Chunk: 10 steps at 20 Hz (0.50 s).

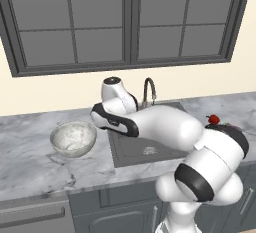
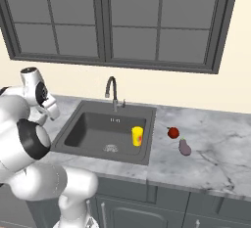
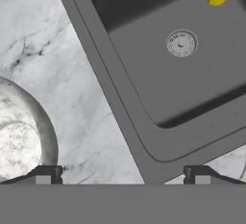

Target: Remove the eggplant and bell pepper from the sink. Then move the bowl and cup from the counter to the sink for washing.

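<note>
The sink [image 2: 105, 129] is set into the counter [image 2: 215, 158], with the faucet [image 2: 112, 91] standing at its rear edge. The cup [image 2: 138, 136] stands upright inside the sink, toward its right wall and just right of the drain [image 2: 111, 148]. The bell pepper [image 2: 173, 132] lies on the counter right of the sink, and the eggplant [image 2: 185, 147] lies just beside it, further right and nearer the front edge. The bowl [image 1: 73, 138] sits on the counter left of the sink, apart from its rim.
</note>
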### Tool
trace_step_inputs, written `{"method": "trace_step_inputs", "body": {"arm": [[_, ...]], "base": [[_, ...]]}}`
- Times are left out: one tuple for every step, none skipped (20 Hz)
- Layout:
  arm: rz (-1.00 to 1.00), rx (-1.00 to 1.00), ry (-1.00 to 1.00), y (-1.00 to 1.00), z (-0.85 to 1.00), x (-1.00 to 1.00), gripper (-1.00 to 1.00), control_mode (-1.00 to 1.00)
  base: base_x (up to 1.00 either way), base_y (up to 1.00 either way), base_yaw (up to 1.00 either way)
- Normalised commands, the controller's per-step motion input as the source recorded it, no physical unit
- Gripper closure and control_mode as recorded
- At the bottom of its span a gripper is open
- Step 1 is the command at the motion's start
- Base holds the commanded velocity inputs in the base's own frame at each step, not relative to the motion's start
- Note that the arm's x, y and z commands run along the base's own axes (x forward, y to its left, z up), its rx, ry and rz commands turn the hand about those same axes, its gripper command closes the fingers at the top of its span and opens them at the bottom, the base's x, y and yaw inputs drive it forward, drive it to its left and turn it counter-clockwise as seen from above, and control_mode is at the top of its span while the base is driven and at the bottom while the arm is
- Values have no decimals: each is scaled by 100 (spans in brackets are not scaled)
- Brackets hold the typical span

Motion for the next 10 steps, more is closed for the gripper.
{"method": "trace_step_inputs", "body": {"arm": [[0,0,5,43,-5,21,-100,-100],[0,0,5,42,-5,23,-100,-100],[0,0,7,41,-6,24,-100,-100],[0,0,9,38,-8,24,-100,-100],[0,0,10,36,-11,22,-100,-100],[0,0,12,34,-15,22,-100,-100],[0,0,13,33,-17,20,-100,-100],[0,0,11,32,-17,21,-100,-100],[0,0,12,33,-18,20,-100,-100],[0,0,14,32,-20,19,-100,-100]], "base": [[0,0,0],[0,0,0],[0,0,0],[0,0,0],[0,0,0],[0,0,0],[0,0,0],[0,0,0],[0,0,0],[0,0,0]]}}
